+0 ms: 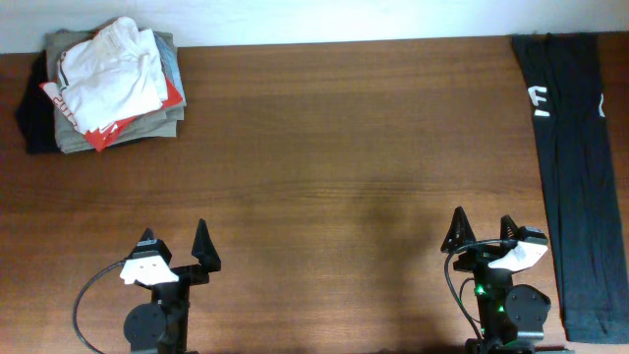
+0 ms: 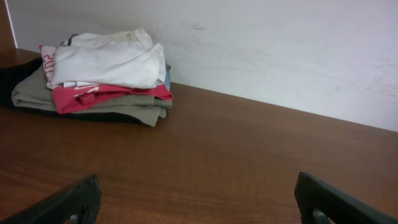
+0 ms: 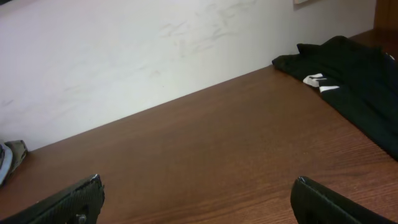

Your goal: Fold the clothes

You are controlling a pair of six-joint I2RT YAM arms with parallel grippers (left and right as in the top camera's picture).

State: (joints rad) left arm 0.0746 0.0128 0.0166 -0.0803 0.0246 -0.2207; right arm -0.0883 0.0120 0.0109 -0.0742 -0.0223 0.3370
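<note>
At the near edge of the table [image 1: 324, 147], the left gripper [image 1: 175, 241] sat with its two fingers spread wide, holding nothing and touching nothing. Bare wood showed between its fingertips in the left wrist view. To its right, also at the near edge, the right gripper [image 1: 482, 228] stood just as wide, empty, its fingers clear of any cloth. Near it on the right, a long black garment [image 1: 575, 177] lay flat in a narrow strip along the right side of the table, running from the near edge to the far edge, with white lettering [image 1: 539, 101] toward its far end. At the far left corner, well apart from both grippers, sat a pile of folded clothes [image 1: 108, 93]. It had a white garment [image 1: 108, 64] on top, a red one [image 1: 173, 95] beneath, olive-grey pieces [image 2: 146, 112] lower down and a dark piece [image 1: 34, 123] at its left side. A white wall [image 2: 280, 50] rose behind the far edge.
</note>
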